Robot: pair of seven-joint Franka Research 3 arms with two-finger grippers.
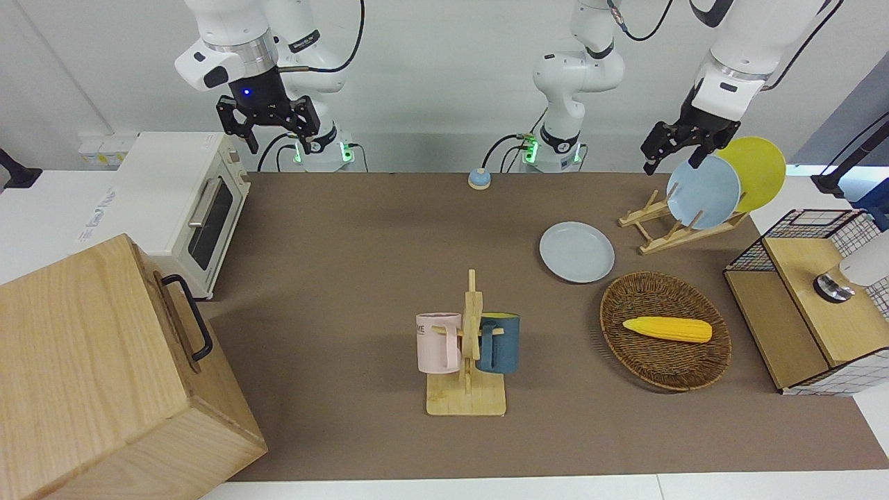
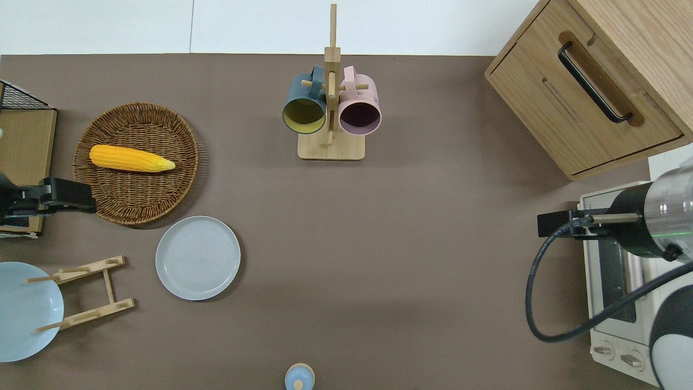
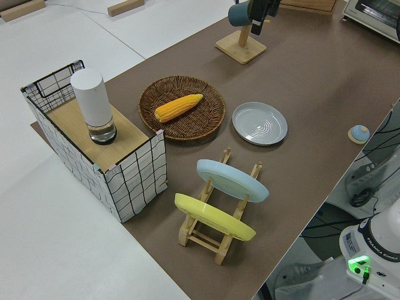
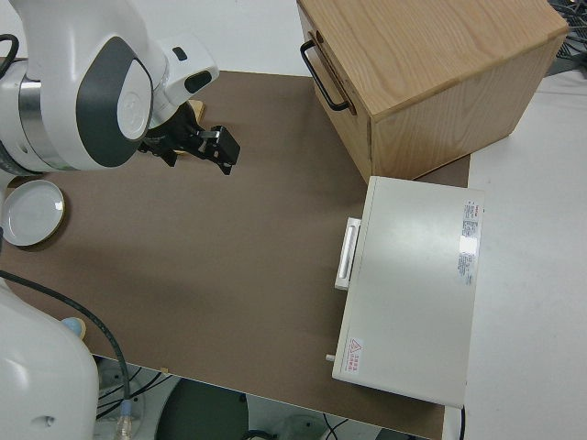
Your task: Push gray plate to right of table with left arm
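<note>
In the front view the left tool [image 1: 670, 151] hangs in the air beside the upper edge of the sky-blue plate [image 1: 703, 192], which stands in a wooden rack [image 1: 667, 232] together with a yellow plate [image 1: 758, 170]. Its fingers are spread. The gray plate [image 1: 576, 251] lies flat on the brown surface [image 1: 347, 278], apart from the tool, toward the middle of the surface from the rack. A wicker basket [image 1: 665, 329] with a corn cob [image 1: 667, 328] is just beside the plate, farther from the robots. The right tool [image 1: 267, 123] is parked; its fingers look spread.

In the overhead view the left tool [image 2: 59, 196] is over the edge of the basket [image 2: 136, 162] at the left arm's end. The gray plate [image 2: 198, 265] is well apart from it, beside the basket and the rack [image 2: 86, 292]. A mug stand [image 2: 331, 108] with two mugs is farther from the robots.

In the left side view the gray plate [image 3: 259, 123] touches nothing but the surface; the basket [image 3: 182, 107] is just beside it.

In the right side view the right tool [image 4: 206, 147] hangs spread over the bare surface [image 4: 257, 275], and the gray plate [image 4: 30, 213] shows at the edge.
</note>
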